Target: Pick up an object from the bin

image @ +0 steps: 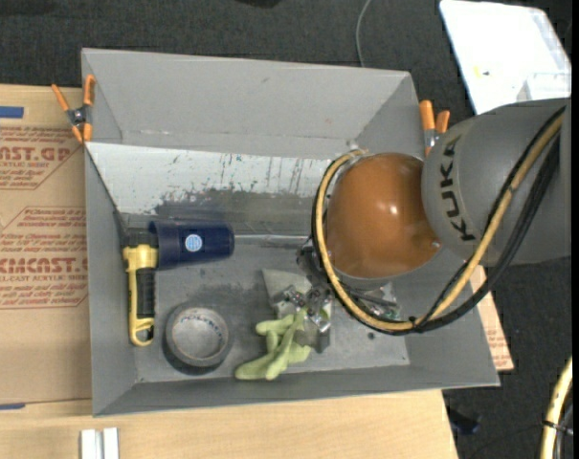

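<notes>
The pale green floppy thing (275, 350) is seen by the bin's (241, 94) front wall, the pincer (308, 312) at its upper end; whether open or closed cannot be told. It is judged light, soft and yielding; its thicker middle would best be pinched.

KUKA — on the arm (507, 194)

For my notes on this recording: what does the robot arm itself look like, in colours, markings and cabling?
The arm is a thick, rounded grey link with KUKA lettering in black. Its wrist carries a glossy orange-brown dome cover, ringed by a loop of black and yellow cables. Below the cover sits a small metallic gripper.
</notes>
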`<action>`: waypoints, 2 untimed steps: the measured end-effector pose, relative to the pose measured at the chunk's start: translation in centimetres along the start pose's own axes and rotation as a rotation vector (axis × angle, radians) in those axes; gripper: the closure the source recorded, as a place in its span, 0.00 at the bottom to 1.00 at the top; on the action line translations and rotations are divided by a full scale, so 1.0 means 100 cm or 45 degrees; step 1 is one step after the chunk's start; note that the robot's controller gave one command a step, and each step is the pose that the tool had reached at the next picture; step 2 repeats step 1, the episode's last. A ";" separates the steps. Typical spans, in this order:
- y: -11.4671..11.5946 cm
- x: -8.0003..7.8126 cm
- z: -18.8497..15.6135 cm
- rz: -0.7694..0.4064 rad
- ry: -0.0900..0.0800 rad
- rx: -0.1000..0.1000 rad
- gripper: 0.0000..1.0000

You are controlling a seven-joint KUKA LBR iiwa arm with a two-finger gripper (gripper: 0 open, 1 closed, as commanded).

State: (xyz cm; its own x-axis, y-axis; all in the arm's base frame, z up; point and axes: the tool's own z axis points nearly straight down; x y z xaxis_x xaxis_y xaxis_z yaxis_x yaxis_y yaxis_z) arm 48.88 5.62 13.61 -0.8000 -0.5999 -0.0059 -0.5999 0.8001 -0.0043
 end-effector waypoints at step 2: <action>0.001 0.002 -0.091 -0.069 0.004 -0.002 1.00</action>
